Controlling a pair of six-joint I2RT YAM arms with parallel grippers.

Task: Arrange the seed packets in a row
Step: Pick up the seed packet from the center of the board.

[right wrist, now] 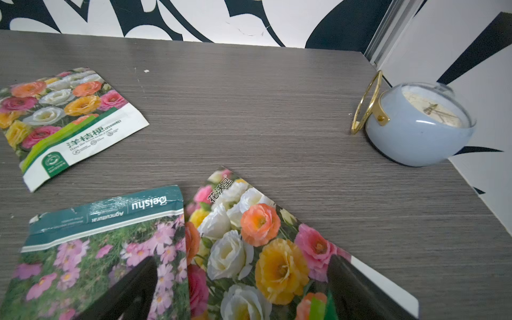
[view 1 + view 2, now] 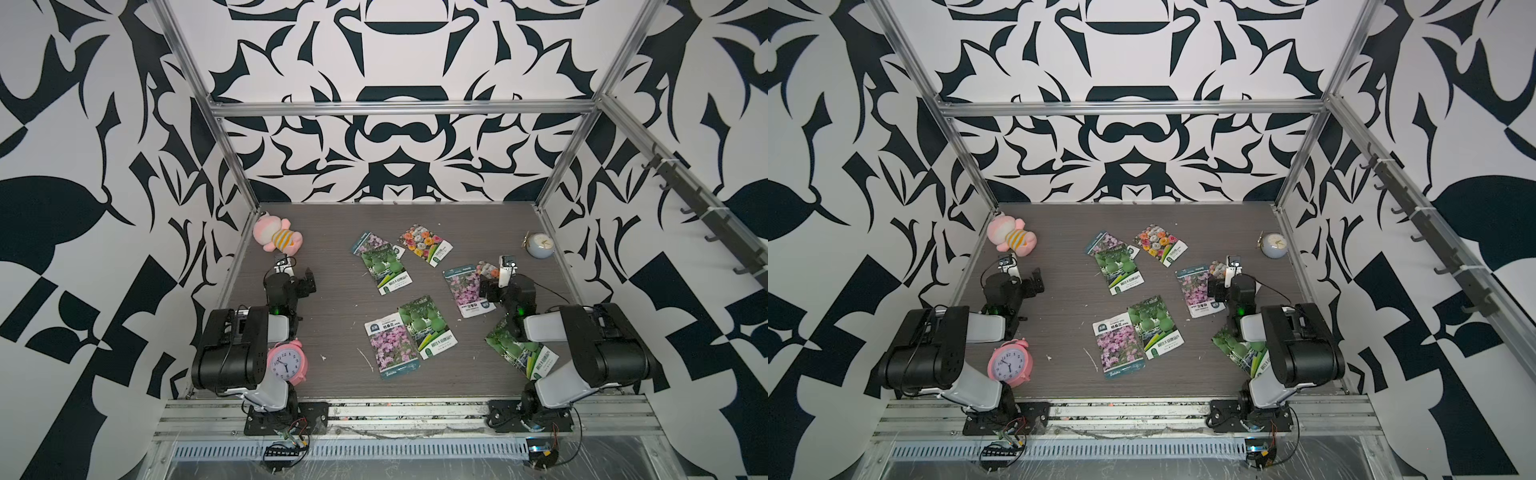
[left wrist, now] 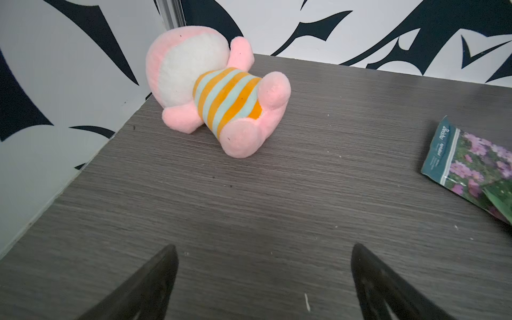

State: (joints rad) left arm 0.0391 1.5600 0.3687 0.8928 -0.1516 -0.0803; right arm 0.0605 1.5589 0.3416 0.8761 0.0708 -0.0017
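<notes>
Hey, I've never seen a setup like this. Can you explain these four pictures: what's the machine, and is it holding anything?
It is a robot with two arms mounted at the near edge of a grey table, each ending in a two-finger gripper. Two pictures look down from overhead and show nearly the same scene. The other two come from cameras on the wrists, so dark fingers poke in. Eight seed packets lie scattered, several overlapping. Also there: a pink plush toy, a pink alarm clock and a pale blue clock. The left gripper is open over bare table; the right gripper is open above two packets. Nothing is held.
</notes>
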